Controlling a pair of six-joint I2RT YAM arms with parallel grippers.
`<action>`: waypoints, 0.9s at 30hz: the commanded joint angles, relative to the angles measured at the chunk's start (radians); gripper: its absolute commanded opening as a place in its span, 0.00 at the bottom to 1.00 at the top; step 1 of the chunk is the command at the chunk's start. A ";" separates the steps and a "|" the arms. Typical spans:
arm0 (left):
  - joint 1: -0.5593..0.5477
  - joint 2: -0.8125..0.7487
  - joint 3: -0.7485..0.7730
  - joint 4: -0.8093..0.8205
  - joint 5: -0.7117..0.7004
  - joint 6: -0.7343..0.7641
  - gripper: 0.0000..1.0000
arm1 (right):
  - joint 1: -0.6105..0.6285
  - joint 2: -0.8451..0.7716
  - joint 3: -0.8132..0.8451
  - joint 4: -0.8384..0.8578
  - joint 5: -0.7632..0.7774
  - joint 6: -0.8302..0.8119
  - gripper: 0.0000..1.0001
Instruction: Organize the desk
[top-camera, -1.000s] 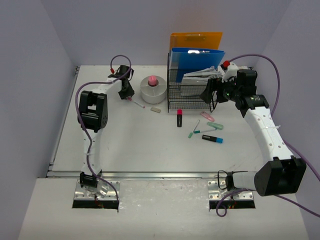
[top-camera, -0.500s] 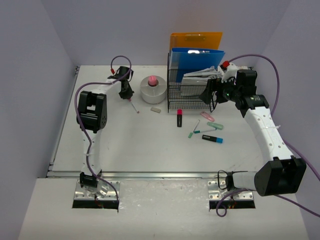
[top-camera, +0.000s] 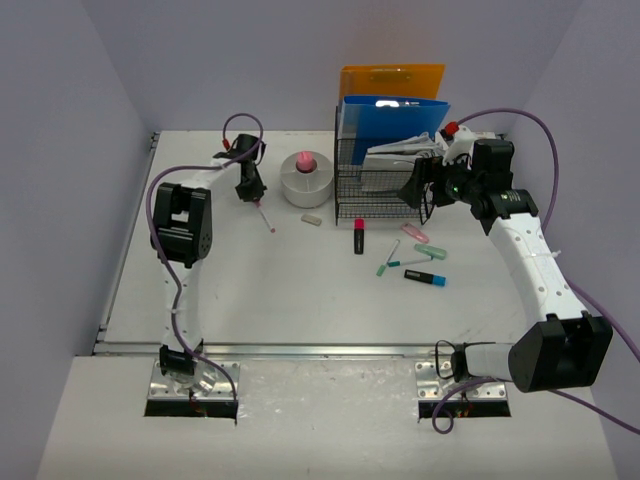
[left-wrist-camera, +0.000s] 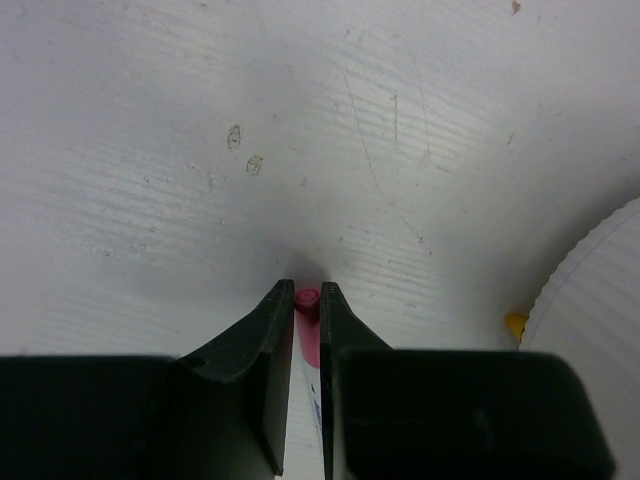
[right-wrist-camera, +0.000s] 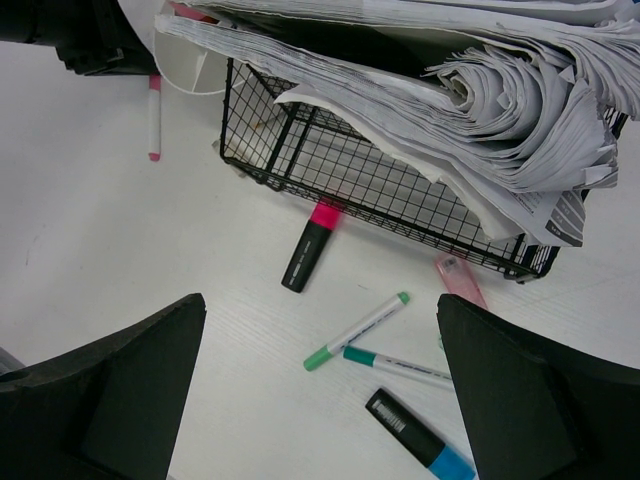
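The desk (top-camera: 260, 290) is a white tabletop with a silver rail along its near edge. At the back left, my left gripper (top-camera: 248, 190) is shut on a white pen with a pink cap (top-camera: 266, 218). In the left wrist view the pink cap (left-wrist-camera: 306, 300) sits pinched between the black fingertips, just above the desk surface (left-wrist-camera: 200, 150). The pen (right-wrist-camera: 154, 115) also shows in the right wrist view. My right gripper (top-camera: 416, 188) hovers open beside the wire basket (top-camera: 380, 185), its fingers spread wide over loose pens (right-wrist-camera: 357, 331) with nothing held.
A round white container (top-camera: 306, 178) stands right of the left gripper, a small eraser (top-camera: 311, 218) in front of it. Blue and orange folders (top-camera: 395, 110) stand behind the basket. A pink-capped black highlighter (top-camera: 359, 237), green pens (top-camera: 392, 260), a blue-capped marker (top-camera: 425, 278) and a pink piece (top-camera: 415, 233) lie nearby.
The left gripper has shut on the pink-capped pen and drawn back slightly; the pen has swung from lying rightward to pointing toward the near side. The right arm has not moved.
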 joint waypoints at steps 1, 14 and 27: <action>0.011 -0.132 -0.007 0.017 0.023 0.025 0.00 | -0.002 -0.006 0.023 0.026 -0.021 0.012 0.99; -0.075 -0.316 -0.011 0.193 -0.145 0.069 0.00 | -0.004 0.003 0.035 0.022 -0.024 0.014 0.99; -0.249 -0.478 -0.157 0.628 -0.469 0.302 0.00 | -0.003 0.000 0.041 0.015 -0.015 0.017 0.99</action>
